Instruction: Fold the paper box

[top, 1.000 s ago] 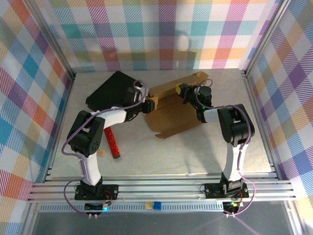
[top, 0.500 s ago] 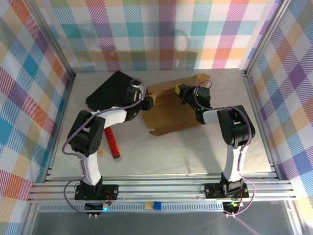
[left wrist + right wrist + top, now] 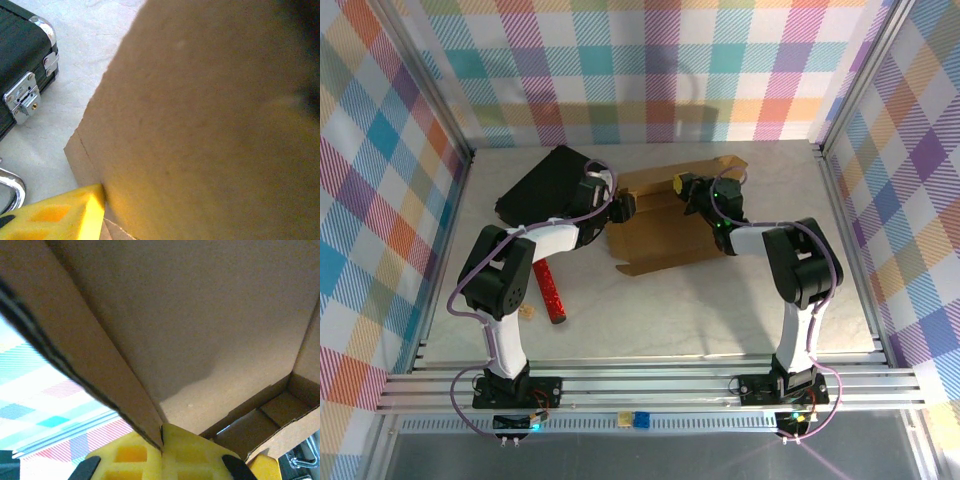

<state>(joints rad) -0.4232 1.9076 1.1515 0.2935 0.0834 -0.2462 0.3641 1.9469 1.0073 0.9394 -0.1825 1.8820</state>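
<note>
The right hand [image 3: 161,447] pinches a wall of the paper box [image 3: 665,238]. The left hand [image 3: 624,207] sits at its left edge; it is part open.

From overhead I see the paper box [image 3: 665,230], plain brown corrugated cardboard, lying part-folded toward the back and about centre. Its broad base panel is flat, a long rear wall stands raised, and a flap juts out far right. My right wrist camera looks into its bare interior [image 3: 200,315], with a folded corner pocket at lower right.
</note>
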